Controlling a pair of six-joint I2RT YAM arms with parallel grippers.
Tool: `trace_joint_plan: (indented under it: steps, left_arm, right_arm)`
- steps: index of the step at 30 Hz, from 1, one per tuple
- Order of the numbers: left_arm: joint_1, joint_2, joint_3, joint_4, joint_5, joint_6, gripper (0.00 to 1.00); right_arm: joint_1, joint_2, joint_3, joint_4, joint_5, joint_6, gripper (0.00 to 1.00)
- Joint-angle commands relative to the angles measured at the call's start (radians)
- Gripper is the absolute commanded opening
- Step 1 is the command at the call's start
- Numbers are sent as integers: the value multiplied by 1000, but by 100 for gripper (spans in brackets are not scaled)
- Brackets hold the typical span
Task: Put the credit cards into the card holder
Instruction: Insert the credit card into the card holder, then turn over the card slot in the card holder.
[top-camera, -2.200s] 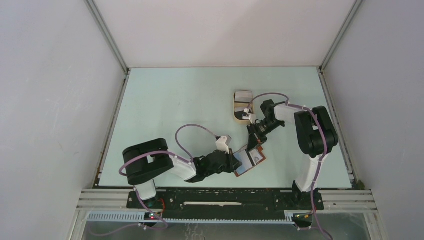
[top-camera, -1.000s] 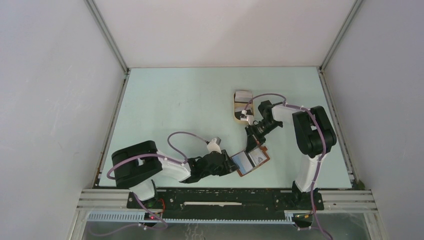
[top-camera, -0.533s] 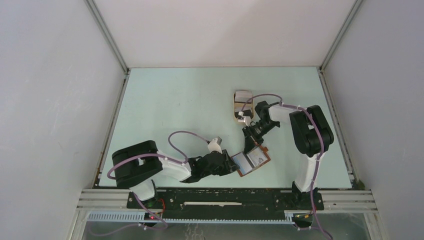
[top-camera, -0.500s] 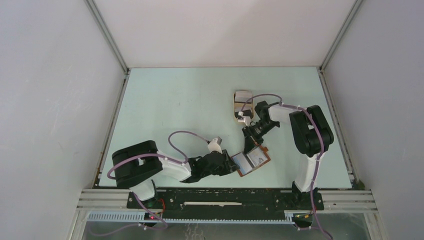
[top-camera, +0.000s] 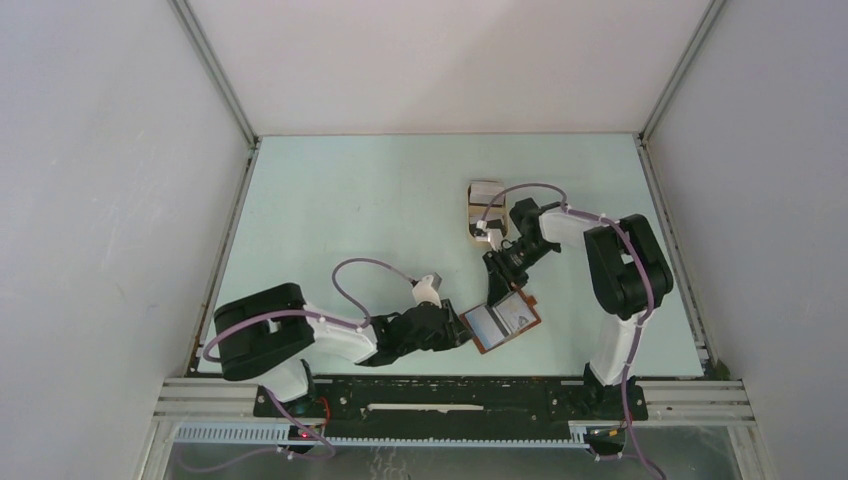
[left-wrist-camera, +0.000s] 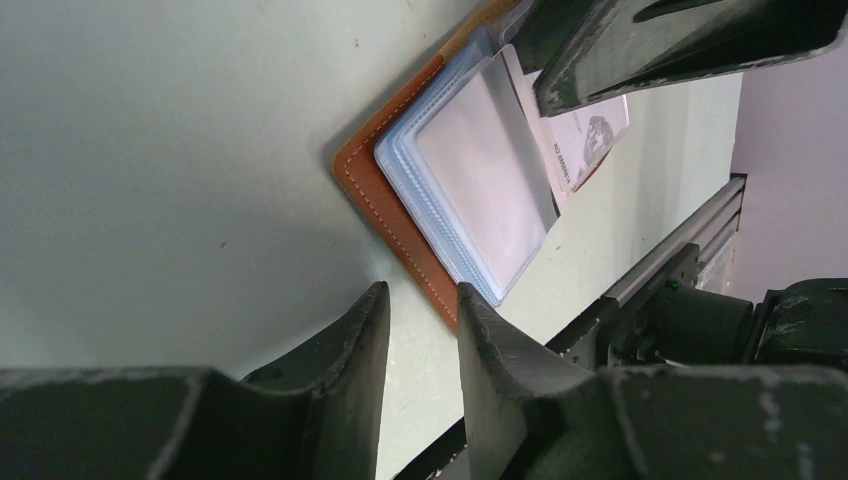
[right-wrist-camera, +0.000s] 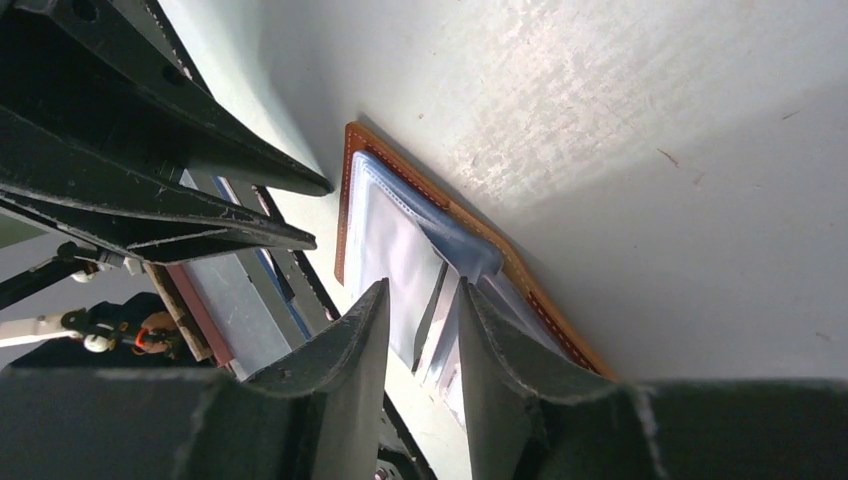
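open card holder, card inside; left claw ajar, empty; right claw ajar over sleeve.

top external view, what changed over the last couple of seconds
The right pincer has parted its jaws over the card holder; whether it let a card go is unclear. The left arm's elbow swung left, toward the near edge. The left pincer stays at the holder's edge, and the tan tray has not moved.
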Motion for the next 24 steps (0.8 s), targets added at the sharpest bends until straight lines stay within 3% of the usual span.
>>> trace_joint_plan:
  steps: [1,11,16,24]
  left_arm:
    - [5,-46,-31,-41,-34,63,36]
    - [5,-151,-61,-41,-71,143,37]
    - [5,-241,-76,-36,-116,219,37]
    - [5,-404,-110,23,-197,353,36]
  right_arm:
    - [8,-80,26,7,15,-10,40]
    - [19,-161,13,18,27,-48,40]
    - [43,-248,-6,5,45,-136,27]
    - [114,-297,-68,46,215,-215,3]
